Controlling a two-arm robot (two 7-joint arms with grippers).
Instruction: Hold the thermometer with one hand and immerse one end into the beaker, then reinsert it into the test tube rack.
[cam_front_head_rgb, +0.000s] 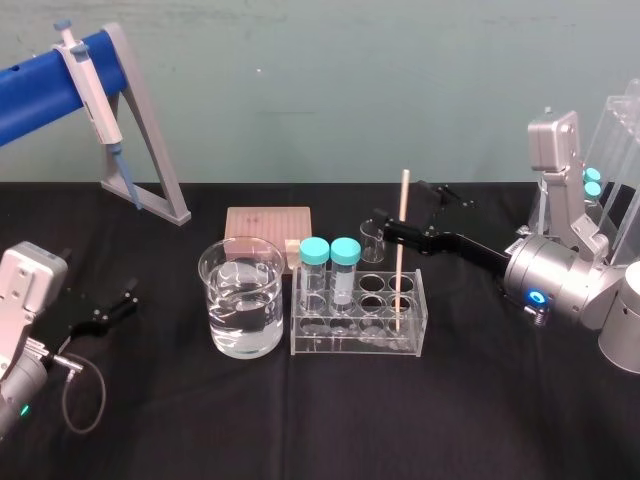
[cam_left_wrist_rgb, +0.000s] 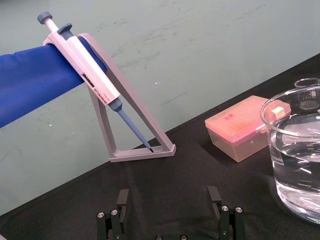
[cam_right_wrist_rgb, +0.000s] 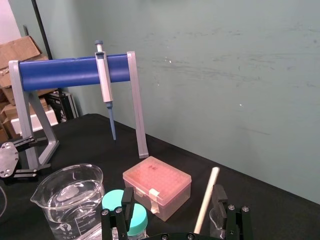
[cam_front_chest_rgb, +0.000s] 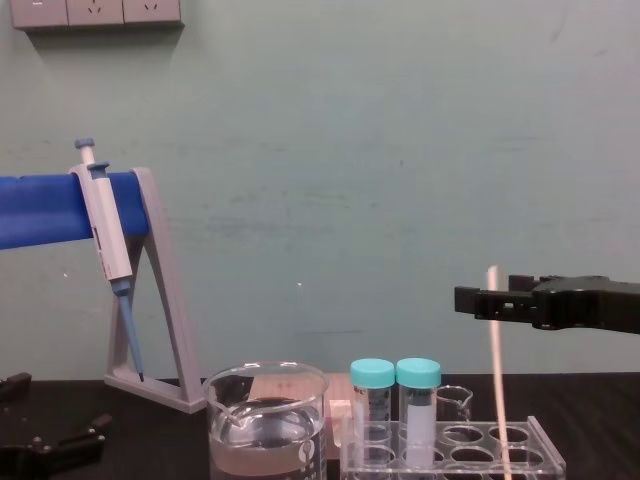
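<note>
1. Thermometer (cam_front_head_rgb: 401, 250) stood upright in the test tube rack (cam_front_head_rgb: 330, 345), in a hole at the rack's right end (which row could not be told). Its top rose well above the capped tubes.
2. The right gripper (cam_front_head_rgb: 400, 201) reached in from the right, level with the rod's upper part. Its fingers (cam_right_wrist_rgb: 218, 197) were spread apart with the thermometer between them and were not clamped on it. In the right wrist view the rod sat just beside one finger, and whether the two touched could not be told.
3. In the chest view the same gripper (cam_front_chest_rgb: 485, 295) hung well above the rack, and the thermometer (cam_front_chest_rgb: 498, 370) passed behind its near finger.
4. The rack stood near the middle of the black desk (cam_front_head_rgb: 300, 430), just to the right of the beaker (cam_front_head_rgb: 240, 330). The beaker held clear liquid to about half its height.
5. Two tubes with teal caps (cam_front_head_rgb: 330, 250) stood side by side in holes at the rack's left end, nearest the beaker.
6. Behind the rack were a small glass beaker (cam_front_head_rgb: 372, 243) and a pale pink box (cam_front_head_rgb: 268, 232).
7. The left gripper (cam_front_head_rgb: 115, 308) sat low at the far left of the desk, well apart from the beaker. Its fingers (cam_left_wrist_rgb: 122, 197) were spread and held nothing.
8. At the back left stood a grey stand (cam_front_head_rgb: 150, 160) with a blue bar, and a white-and-blue pipette (cam_front_head_rgb: 95, 85) hung from the bar.
</note>
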